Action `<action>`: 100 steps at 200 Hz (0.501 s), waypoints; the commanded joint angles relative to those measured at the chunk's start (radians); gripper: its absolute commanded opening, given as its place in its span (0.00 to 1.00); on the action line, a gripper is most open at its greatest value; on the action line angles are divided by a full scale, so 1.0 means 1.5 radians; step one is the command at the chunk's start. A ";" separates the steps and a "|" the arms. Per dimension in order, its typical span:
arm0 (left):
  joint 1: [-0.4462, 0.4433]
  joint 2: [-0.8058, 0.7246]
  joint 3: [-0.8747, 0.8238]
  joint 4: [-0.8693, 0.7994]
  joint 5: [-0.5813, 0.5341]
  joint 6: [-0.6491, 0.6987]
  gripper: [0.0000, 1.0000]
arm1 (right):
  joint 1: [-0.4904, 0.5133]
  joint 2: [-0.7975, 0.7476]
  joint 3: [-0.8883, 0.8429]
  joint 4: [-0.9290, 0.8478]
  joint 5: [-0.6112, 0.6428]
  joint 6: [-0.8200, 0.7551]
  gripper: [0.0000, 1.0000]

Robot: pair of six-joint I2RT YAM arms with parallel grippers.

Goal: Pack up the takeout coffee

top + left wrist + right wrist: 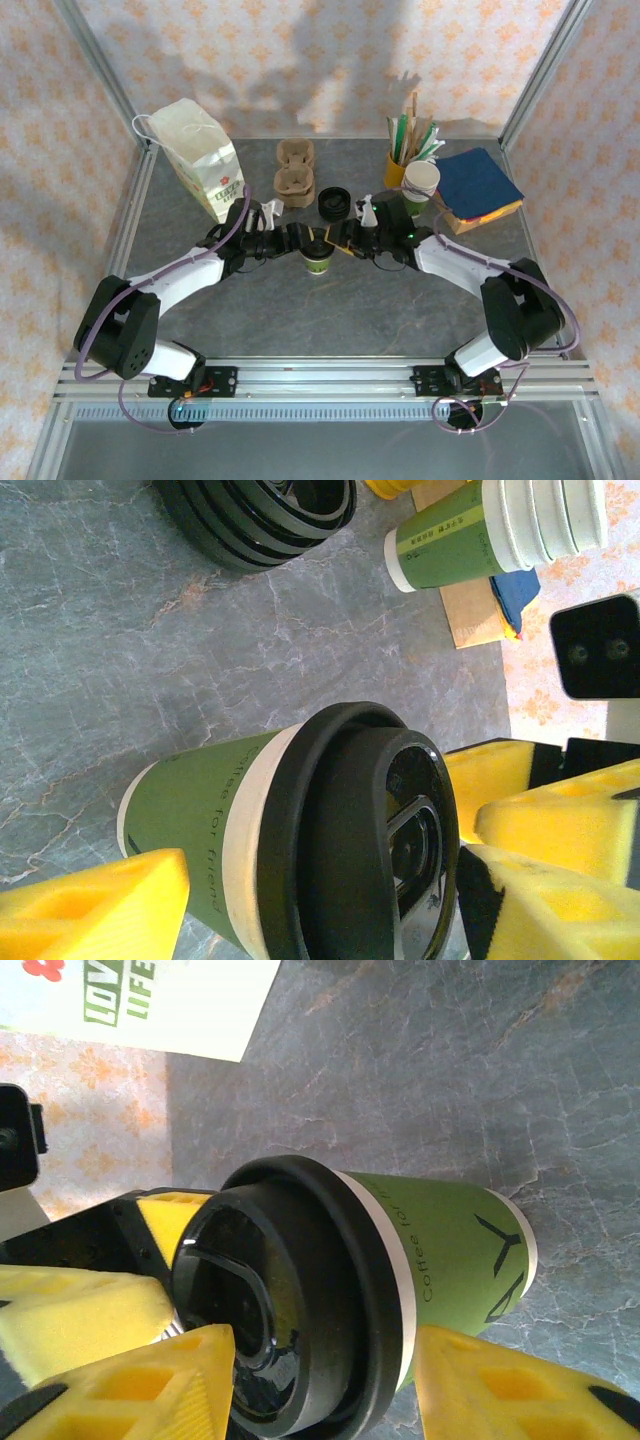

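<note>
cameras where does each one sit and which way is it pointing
Top external: above and behind the arm bases, looking down on the table; both arms show, left gripper and right gripper meeting at the takeout coffee.
Left wrist: on the left arm, looking past the coffee toward the stacked cups; its yellow fingers at the bottom.
Right wrist: on the right arm, looking the opposite way toward the white bag; its yellow fingers below.
Shared: both wrist views show the black lid.
</note>
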 commanded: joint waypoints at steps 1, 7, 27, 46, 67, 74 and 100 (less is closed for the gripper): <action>-0.001 0.005 -0.011 0.022 0.013 0.005 0.70 | 0.006 0.008 0.003 0.013 -0.006 -0.003 0.49; -0.002 0.004 -0.014 0.023 0.013 0.004 0.69 | 0.007 0.011 0.004 0.013 -0.006 -0.003 0.49; -0.002 0.003 -0.022 0.024 0.013 0.003 0.66 | 0.009 0.018 0.007 0.012 -0.005 -0.004 0.48; -0.002 0.002 -0.032 0.027 0.012 0.003 0.63 | 0.011 0.021 0.009 0.009 -0.004 -0.006 0.48; -0.002 0.005 -0.039 0.030 0.014 0.001 0.60 | 0.011 0.021 0.008 0.005 0.001 -0.008 0.47; -0.002 0.006 -0.040 0.031 0.014 0.001 0.59 | 0.011 0.021 0.008 0.003 0.003 -0.009 0.47; -0.002 0.005 -0.043 0.037 0.015 -0.001 0.58 | 0.011 0.022 0.007 -0.005 0.008 -0.012 0.47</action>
